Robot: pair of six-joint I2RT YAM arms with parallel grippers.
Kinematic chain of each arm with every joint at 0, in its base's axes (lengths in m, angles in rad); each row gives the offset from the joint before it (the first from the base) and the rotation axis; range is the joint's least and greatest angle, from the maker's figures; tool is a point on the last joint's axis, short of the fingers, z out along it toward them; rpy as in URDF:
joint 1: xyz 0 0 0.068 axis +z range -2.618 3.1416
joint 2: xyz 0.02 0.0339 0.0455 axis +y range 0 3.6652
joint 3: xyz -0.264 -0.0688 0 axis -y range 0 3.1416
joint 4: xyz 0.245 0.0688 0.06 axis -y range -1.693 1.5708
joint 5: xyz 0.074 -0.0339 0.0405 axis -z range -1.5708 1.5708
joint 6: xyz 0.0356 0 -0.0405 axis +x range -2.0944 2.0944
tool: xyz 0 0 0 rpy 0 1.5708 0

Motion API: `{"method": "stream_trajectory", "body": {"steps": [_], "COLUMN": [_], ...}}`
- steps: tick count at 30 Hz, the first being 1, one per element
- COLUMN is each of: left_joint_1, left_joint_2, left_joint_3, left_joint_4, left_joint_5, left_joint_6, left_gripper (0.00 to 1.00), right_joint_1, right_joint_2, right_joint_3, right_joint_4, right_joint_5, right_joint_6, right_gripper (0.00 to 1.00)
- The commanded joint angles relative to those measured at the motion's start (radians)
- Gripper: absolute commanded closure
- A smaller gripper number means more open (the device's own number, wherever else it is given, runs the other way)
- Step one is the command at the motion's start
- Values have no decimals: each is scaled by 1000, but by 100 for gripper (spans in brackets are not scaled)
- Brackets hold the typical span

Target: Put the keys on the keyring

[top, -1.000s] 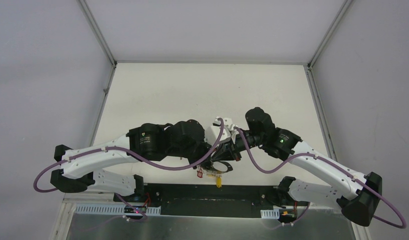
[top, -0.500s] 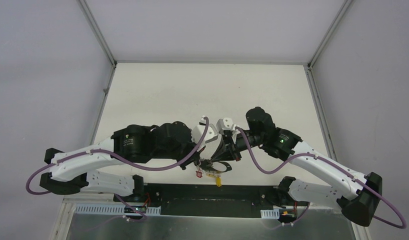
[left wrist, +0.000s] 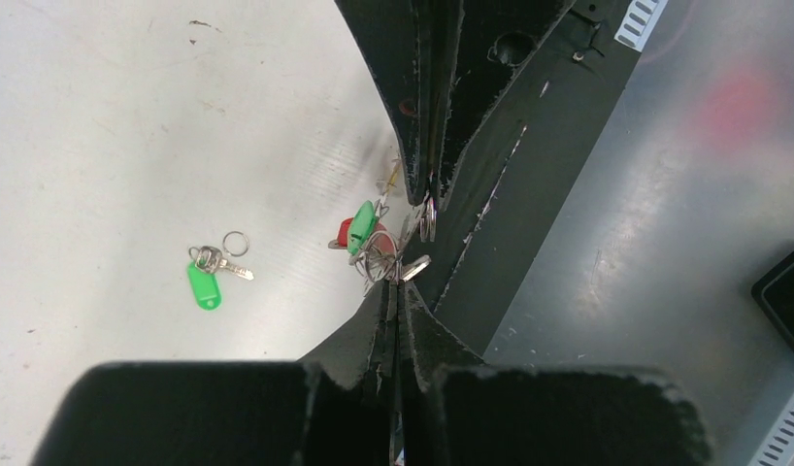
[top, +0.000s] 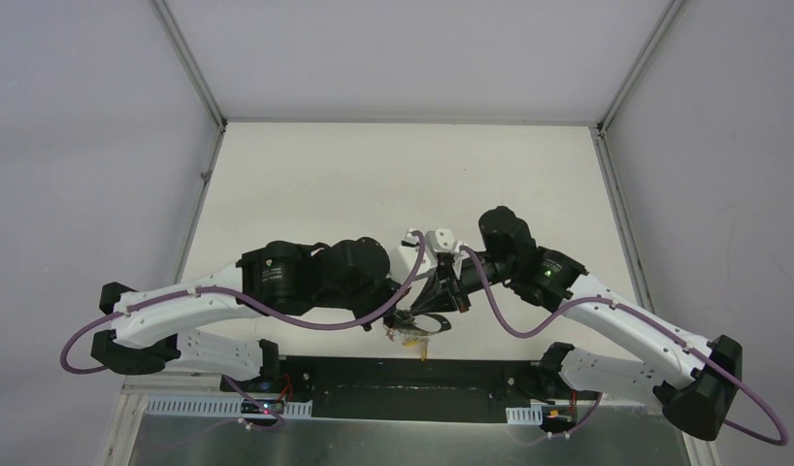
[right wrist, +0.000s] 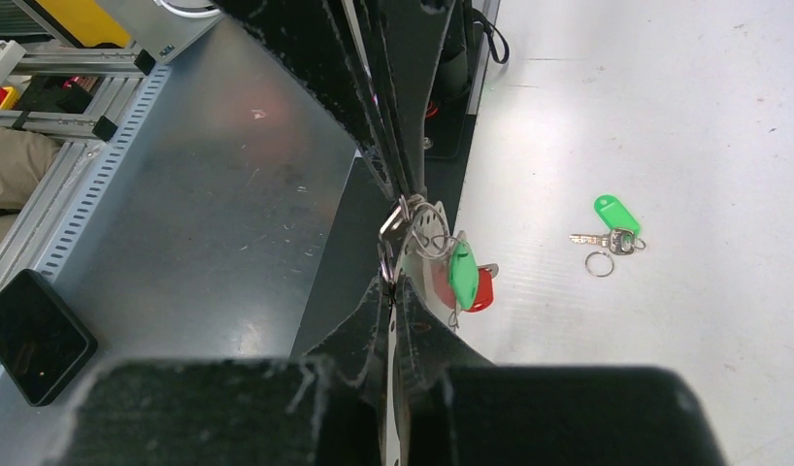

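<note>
The task is part done at best. The keyring (right wrist: 427,228) hangs in the air over the near edge of the bench (top: 393,175), at the middle, between the two arms. The left jaws are pressed shut on its wire from one side and the right jaws are shut on it from the other, their tips almost meeting. A green tag (right wrist: 461,272) and a red tag (right wrist: 482,289) dangle from it, so some keys are on. The green key (left wrist: 214,272) is not: it lies flat on the bench, well apart from the keyring, with a small ring (left wrist: 235,243) just beside it. No black key shows in any view. By my judgement, what is left is to fetch the green key, thread it on, and find the black one.
</note>
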Motion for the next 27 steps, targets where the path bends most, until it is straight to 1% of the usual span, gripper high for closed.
{"method": "stream_trajectory", "body": {"steps": [1,13,27], "left_joint_1": [-4,-5,-25], "left_joint_2": [17,11,81], "left_joint_3": [33,34,77], "left_joint_4": [26,87,103], "left_joint_5": [-15,11,27], "left_joint_6": [-11,-23,2], "left_gripper": [100,100,100], "right_joint_1": [10,10,10], "right_joint_2": [-17,-20,-26], "right_joint_3": [42,41,24], "right_joint_4": [86,86,100], "right_joint_5": [-62,-65,-67], "right_joint_6": [-30,-29,-21], "right_gripper": [100,100,100]}}
